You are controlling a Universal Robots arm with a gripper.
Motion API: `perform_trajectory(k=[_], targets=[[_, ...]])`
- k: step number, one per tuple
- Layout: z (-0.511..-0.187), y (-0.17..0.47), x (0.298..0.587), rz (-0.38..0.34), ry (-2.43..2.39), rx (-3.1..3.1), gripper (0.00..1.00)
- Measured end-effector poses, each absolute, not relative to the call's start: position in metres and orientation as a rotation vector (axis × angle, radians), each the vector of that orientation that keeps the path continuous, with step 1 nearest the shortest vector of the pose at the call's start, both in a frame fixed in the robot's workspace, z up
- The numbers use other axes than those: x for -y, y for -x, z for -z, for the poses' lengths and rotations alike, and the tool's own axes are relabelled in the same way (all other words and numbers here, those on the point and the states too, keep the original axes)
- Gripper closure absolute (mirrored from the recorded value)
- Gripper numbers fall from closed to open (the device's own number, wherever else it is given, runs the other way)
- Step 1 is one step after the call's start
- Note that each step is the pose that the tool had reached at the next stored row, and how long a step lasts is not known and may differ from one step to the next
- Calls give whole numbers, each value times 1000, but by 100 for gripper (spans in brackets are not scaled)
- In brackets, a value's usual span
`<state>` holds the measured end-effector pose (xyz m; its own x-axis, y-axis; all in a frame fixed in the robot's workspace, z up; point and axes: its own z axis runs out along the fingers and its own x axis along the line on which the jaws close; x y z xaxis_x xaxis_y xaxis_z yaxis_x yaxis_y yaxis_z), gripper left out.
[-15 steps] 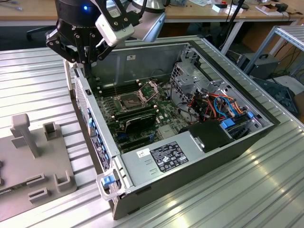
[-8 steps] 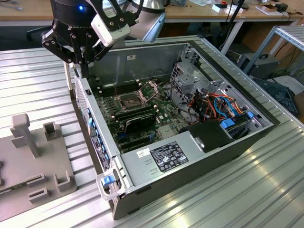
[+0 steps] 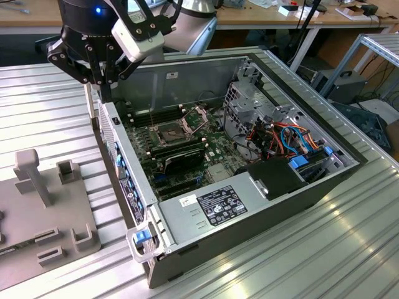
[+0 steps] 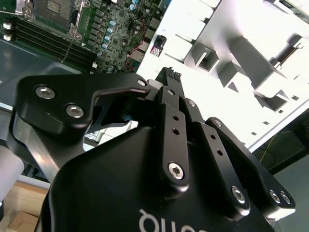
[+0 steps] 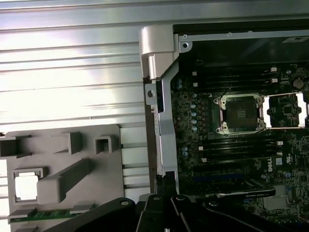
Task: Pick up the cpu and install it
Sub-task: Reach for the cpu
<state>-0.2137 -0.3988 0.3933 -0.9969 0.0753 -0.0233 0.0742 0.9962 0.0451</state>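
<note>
Starting at the exterior view's left, we see a grey fixture lying on the ribbed metal table, with posts and recesses moulded into it. The first wrist view looks straight down on that fixture and gives us what the wider shot does not resolve: the cpu, a bright square sitting flat in a framed recess, well apart from the arm. Next to the right, the gripper hangs above the wall of the open computer case on the exterior view's left, between the fixture and the motherboard. In the second wrist view the gripper has its toothed tips drawn together with nothing between them, as far as we can judge from so steep an angle; the first wrist view catches the gripper over that same case wall. Further right inside the case lies the socket, and the first wrist view makes the socket plainer, a dark square with its metal frame swung open beside it. Just beside it in the exterior view sits the black graphics card, and at the far right a tangle of orange and blue cables.
</note>
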Motion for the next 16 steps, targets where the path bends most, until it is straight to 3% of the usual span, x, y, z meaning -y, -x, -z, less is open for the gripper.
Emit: perform_trajectory(k=[16], targets=[[-393,226,399,-69,-117,-3114,89]])
